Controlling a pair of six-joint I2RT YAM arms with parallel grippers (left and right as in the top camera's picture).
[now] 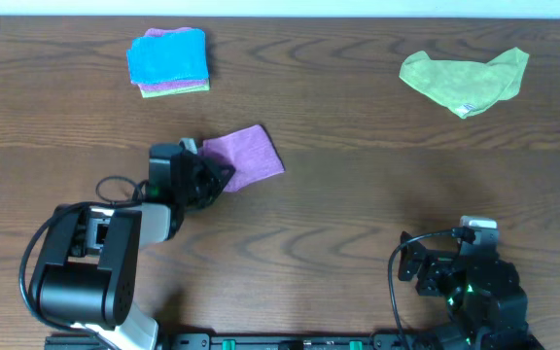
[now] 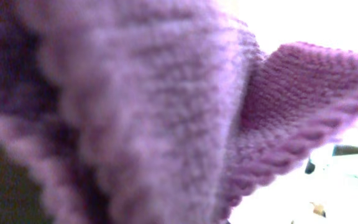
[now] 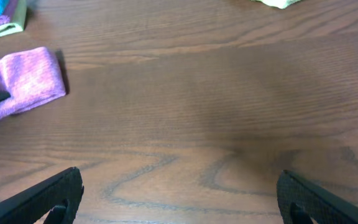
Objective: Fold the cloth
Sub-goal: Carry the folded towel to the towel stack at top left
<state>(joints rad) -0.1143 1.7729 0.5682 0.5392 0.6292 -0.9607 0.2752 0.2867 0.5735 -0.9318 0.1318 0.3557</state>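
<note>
- The blue-topped stack of folded cloths [image 1: 168, 60] sits at the far left of the tabletop [image 1: 358, 194], apart from the work. A wide sweep that way could knock it askew.
- The left tool [image 1: 220, 176] is clenched on the near-left edge of the purple cloth [image 1: 249, 156], which lies left of centre and looks already doubled. Fuzzy fabric fills the left wrist view, so I cannot tell how many layers are pinched. Catching only 1 would pull the fold open on lifting.
- A shallow bite on the soft pile may slip mid-carry.
- The right tool [image 3: 179, 177] hangs released at the front right, holding nothing. With no far edge pinned, the cloth may drag instead of folding.
</note>
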